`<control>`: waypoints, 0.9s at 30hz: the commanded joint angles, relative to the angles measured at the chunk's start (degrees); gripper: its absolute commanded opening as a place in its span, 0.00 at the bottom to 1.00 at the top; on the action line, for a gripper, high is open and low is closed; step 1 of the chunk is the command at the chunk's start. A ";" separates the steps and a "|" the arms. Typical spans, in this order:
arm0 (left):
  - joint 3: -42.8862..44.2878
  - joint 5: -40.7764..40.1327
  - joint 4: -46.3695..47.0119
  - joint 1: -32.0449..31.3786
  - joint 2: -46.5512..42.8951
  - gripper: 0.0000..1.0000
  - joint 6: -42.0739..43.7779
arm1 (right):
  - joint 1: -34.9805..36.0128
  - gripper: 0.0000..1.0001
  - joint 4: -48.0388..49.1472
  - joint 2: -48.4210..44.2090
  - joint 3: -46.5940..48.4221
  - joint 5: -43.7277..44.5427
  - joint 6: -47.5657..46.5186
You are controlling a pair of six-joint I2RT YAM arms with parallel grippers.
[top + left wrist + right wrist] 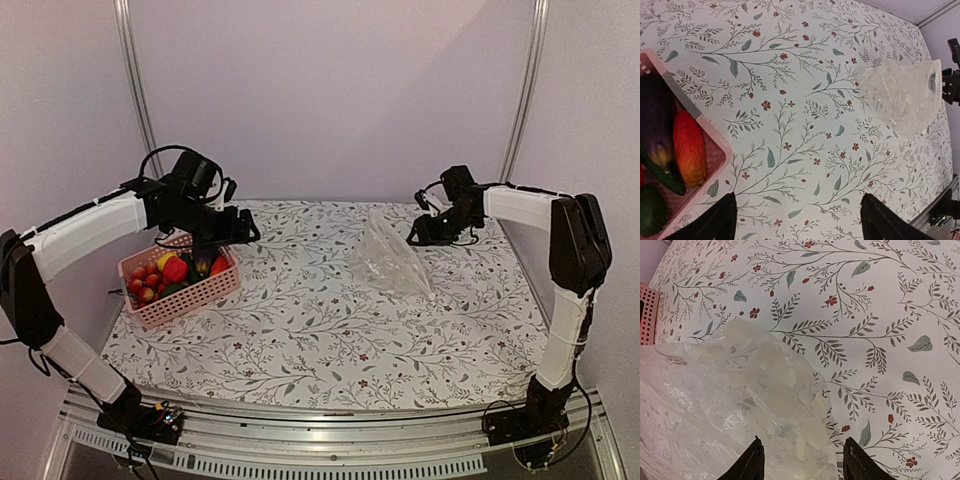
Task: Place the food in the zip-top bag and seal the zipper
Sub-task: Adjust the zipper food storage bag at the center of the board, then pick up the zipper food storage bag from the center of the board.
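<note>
limp, slick, light bag (390, 262) toward the far right corner, probably best pinched at its edge, with left and right jaws open, empty.

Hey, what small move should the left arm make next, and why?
Probably shift the left pincer sideways over the pink basket and lower toward the orange-red piece: it hangs open and empty beside the basket, and the zip-top bag holds no food.
</note>
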 commanded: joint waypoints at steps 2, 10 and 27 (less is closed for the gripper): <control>0.59 3.39 1.69 -1.49 0.14 0.84 -1.74 | 1.88 0.52 -0.51 0.67 1.97 -4.37 -1.19; 0.10 3.51 1.45 -1.65 -0.34 0.84 -1.58 | 1.93 0.50 -1.54 -5.49 -0.74 -3.60 -1.54; -1.12 8.91 3.10 -2.06 0.35 0.80 -0.91 | 11.63 0.50 -4.67 -9.43 -3.32 9.61 -10.12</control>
